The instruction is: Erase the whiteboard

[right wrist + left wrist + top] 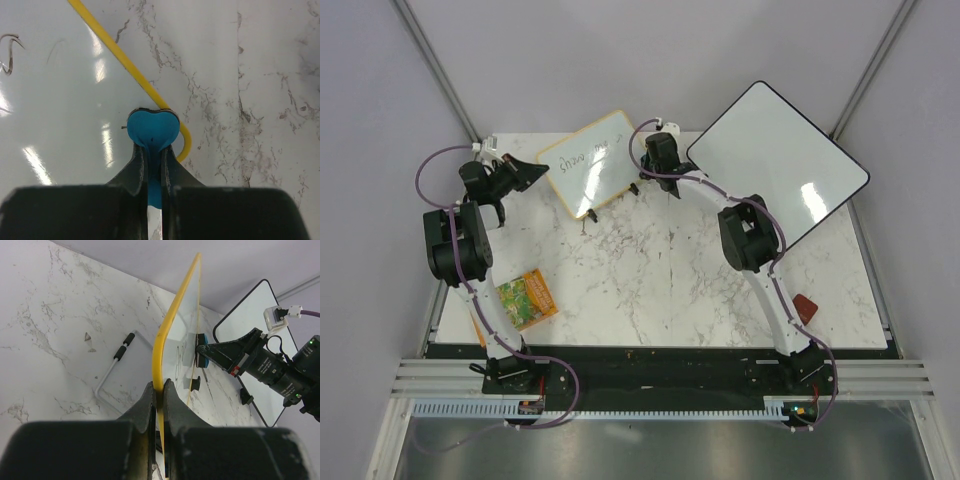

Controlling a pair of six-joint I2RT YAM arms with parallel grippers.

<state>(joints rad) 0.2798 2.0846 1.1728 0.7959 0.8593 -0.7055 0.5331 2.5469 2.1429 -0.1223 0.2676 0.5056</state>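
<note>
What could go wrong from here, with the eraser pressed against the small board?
1. The left gripper pinches only the thin yellow edge of the small whiteboard, so a firm wipe could twist the board or pull it free.
2. The eraser in the right gripper sits at the board's corner, right by the frame. A stroke might run off the edge and miss the writing.
</note>
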